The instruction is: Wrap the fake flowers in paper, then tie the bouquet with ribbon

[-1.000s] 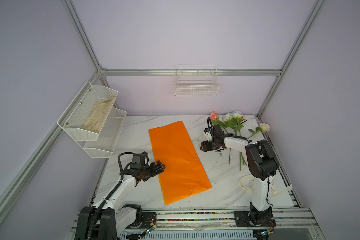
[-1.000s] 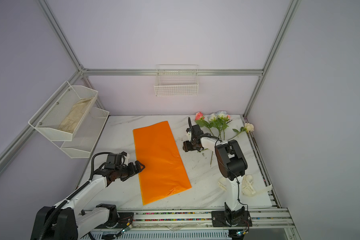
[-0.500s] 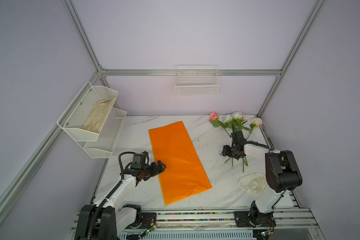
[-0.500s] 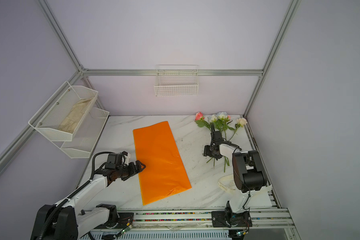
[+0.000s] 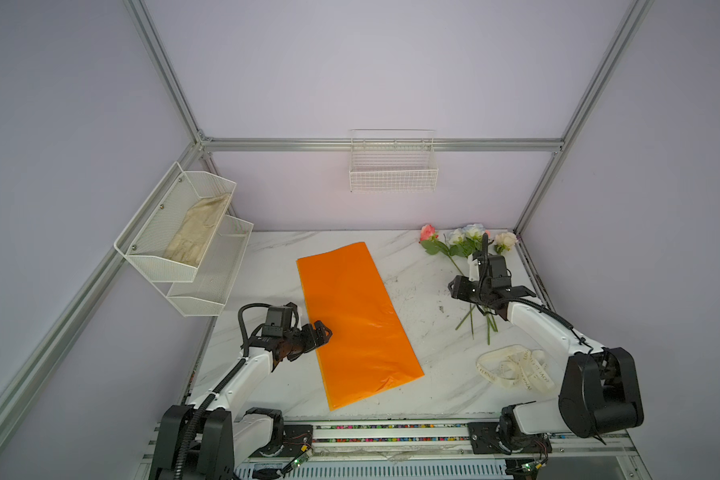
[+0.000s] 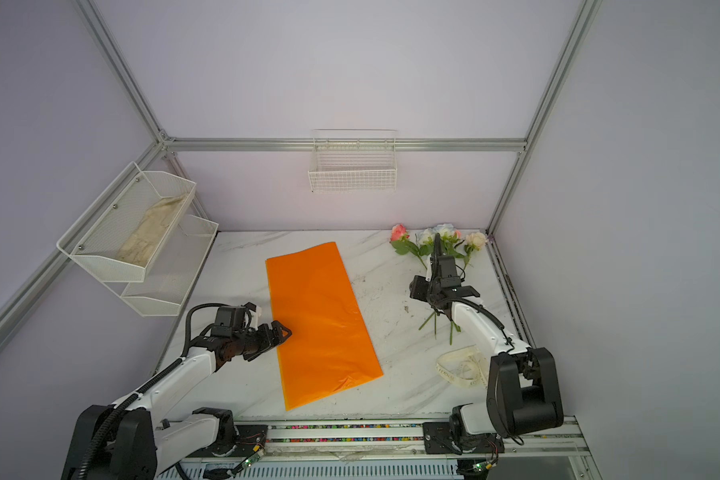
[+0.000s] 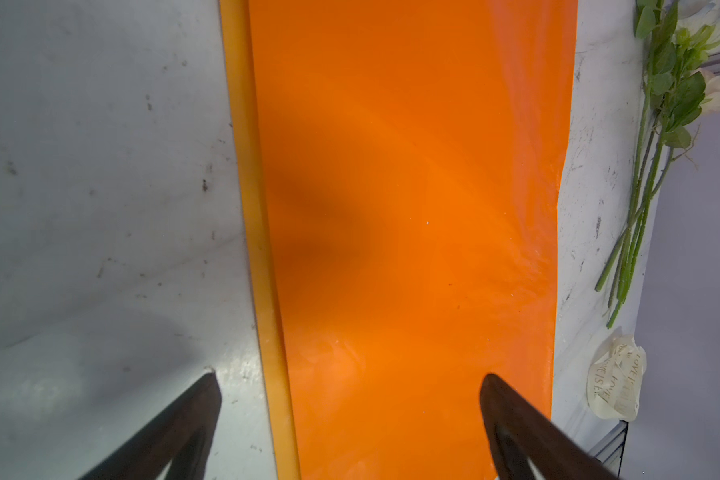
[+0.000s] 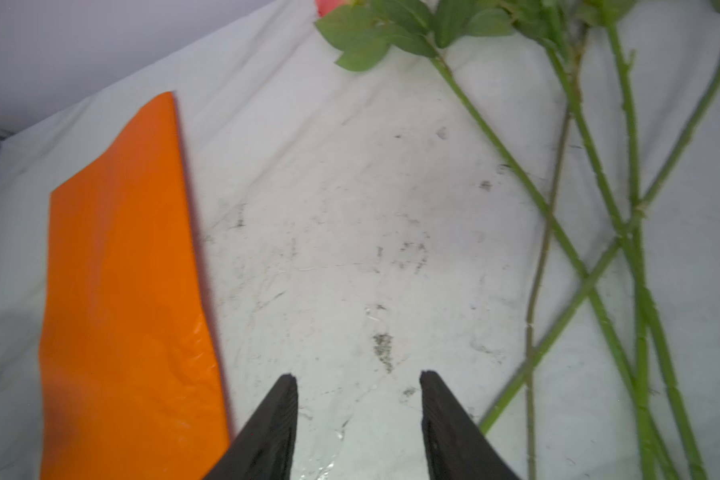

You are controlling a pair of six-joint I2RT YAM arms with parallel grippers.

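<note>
orange wrapping paper (image 5: 356, 320), pink, white, cream roses (image 5: 457, 237), grey-veined table (image 5: 429, 374)

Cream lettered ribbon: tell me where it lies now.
In both top views the cream printed ribbon lies heaped at the white marble table's front right, just nearer than the stem ends of the pink, white and cream fake roses.

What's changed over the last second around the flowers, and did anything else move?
The right arm swung out rightward, carrying the right end effector from beside the stem of the pink rose to the bunched stems, where it hovers open and empty. The cream rose, apart earlier, now lies close to the other roses. The ribbon, mostly hidden behind the arm before, is uncovered. Orange paper and left end effector stayed put.
</note>
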